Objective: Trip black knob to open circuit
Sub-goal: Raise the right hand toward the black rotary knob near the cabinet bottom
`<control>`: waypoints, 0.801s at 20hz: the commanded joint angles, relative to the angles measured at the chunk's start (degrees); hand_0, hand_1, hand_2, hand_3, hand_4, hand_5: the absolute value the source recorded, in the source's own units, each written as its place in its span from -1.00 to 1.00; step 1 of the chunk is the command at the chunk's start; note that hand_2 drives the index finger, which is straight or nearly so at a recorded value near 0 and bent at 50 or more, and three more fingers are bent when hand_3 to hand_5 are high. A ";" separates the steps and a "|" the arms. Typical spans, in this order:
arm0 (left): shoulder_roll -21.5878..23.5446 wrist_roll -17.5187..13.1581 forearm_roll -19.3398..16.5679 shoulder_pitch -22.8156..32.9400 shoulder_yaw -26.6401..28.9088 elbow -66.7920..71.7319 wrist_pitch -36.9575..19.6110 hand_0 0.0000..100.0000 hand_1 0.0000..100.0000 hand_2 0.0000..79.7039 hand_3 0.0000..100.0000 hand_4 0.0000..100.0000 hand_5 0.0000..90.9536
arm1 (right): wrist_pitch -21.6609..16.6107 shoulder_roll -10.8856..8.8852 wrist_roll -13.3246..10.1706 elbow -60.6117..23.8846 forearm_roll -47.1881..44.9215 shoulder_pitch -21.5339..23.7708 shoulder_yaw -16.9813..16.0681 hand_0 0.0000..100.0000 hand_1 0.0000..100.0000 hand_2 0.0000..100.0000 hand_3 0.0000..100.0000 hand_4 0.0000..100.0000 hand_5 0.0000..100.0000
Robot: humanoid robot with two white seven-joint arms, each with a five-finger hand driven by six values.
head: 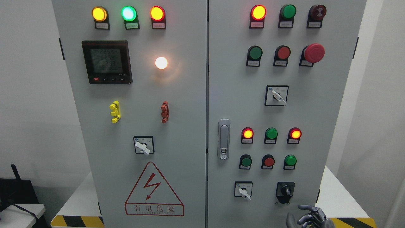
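Observation:
The black knob (286,190) sits on a black plate at the lower right of the grey cabinet's right door (240,79). Its pointer stands roughly upright. My right hand (308,217) shows at the bottom edge, just below and to the right of the knob and apart from it. Its dark fingers (304,207) are loosely spread and hold nothing. The left arm is out of view.
White selector switches (243,191) (277,96) (143,146), a door latch (223,139), a red mushroom stop button (314,53), and lit and unlit lamps (247,134) cover the panel. A meter (106,61) is on the left door. Hazard-striped base (77,221) below.

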 commanded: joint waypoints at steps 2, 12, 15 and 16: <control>0.01 0.03 -1.93 -0.44 0.00 0.00 0.03 -0.76 -0.22 -1.00 -1.00 -1.00 -1.00 | 0.85 2.19 -0.15 3.11 0.41 -2.55 -0.11 -0.29 0.76 -0.12 0.57 0.73 0.94; 0.01 0.03 -1.85 -0.44 0.00 0.00 0.03 -0.76 -0.22 -1.00 -1.00 -1.00 -1.00 | 1.21 2.89 -0.24 5.40 0.50 -3.35 -0.20 -0.25 0.74 -0.12 0.57 0.73 0.94; 0.01 0.03 -1.85 -0.44 0.00 0.00 0.03 -0.76 -0.22 -1.00 -1.00 -1.00 -1.00 | 1.56 2.98 -0.24 6.54 0.50 -4.40 -0.20 -0.24 0.73 -0.13 0.57 0.73 0.94; -0.07 0.03 -1.85 -0.44 0.00 0.00 0.03 -0.76 -0.22 -1.00 -1.00 -1.00 -1.00 | 1.65 3.15 -0.24 6.72 0.50 -4.66 -0.28 -0.24 0.73 -0.13 0.57 0.73 0.94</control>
